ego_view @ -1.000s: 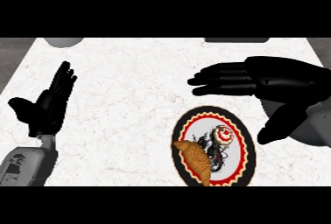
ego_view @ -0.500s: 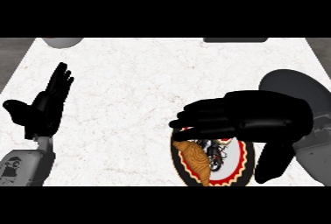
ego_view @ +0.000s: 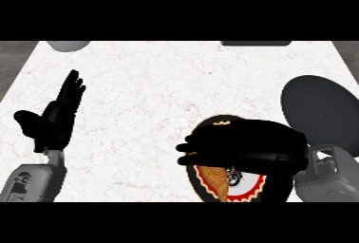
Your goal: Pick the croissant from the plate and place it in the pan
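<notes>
Trouble is waiting mostly under the right hand (ego_view: 245,148), which is covering the upper part of the plate (ego_view: 247,188) and hiding what it is doing there, so I cannot tell if it is open or closing on something. The croissant (ego_view: 214,182) is lying on the plate beneath this hand, with only its lower end showing below the palm. Since the hand is sitting over one end of the pastry, I am thinking a grasp may catch just the tip, and the croissant may turn or slip during the lift. The pan (ego_view: 319,107) is standing right of the hand and a little beyond it, so a low carry may knock its rim. The left hand (ego_view: 51,121) is resting open, well apart to the left.
</notes>
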### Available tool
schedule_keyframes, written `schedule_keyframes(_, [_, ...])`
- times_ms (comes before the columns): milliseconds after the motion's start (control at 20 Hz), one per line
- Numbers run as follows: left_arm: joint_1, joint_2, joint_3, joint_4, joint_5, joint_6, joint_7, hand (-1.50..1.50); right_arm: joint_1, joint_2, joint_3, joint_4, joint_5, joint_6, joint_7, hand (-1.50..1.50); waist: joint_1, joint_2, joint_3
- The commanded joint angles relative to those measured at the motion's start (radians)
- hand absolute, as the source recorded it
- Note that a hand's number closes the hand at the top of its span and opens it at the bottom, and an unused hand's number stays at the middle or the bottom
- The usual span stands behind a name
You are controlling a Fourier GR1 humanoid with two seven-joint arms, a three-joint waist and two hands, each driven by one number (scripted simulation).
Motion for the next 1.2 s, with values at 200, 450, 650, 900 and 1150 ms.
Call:
schedule_keyframes(200, [-0.053, -0.009, 0.048, 0.065, -0.014, -0.021, -0.021, 0.0, -0.029, 0.03, -0.024, 0.137, 0.177, 0.014, -0.07, -1.5, 0.001, 0.002, 0.0])
schedule_keyframes(450, [-0.044, -0.032, 0.028, 0.001, -0.037, -0.015, 0.038, 0.0, -0.021, 0.107, 0.026, 0.157, 0.246, 0.047, -0.078, -1.5, 0.002, 0.0, 0.0])
schedule_keyframes(650, [0.014, -0.015, 0.059, 0.03, -0.015, -0.074, -0.038, 0.0, -0.011, 0.098, 0.08, 0.178, 0.315, 0.037, -0.127, -1.5, 0.004, 0.001, 0.0])
schedule_keyframes(900, [0.004, -0.05, 0.043, 0.034, -0.052, -0.055, -0.043, 0.0, 0.033, 0.116, 0.127, 0.198, 0.407, -0.027, -0.158, -1.5, 0.002, 0.001, 0.0])
schedule_keyframes(1150, [-0.016, -0.028, 0.085, 0.039, -0.041, -0.073, -0.014, 0.0, 0.062, 0.049, 0.15, 0.192, 0.5, -0.071, -0.222, -1.5, -0.001, 0.001, 0.0])
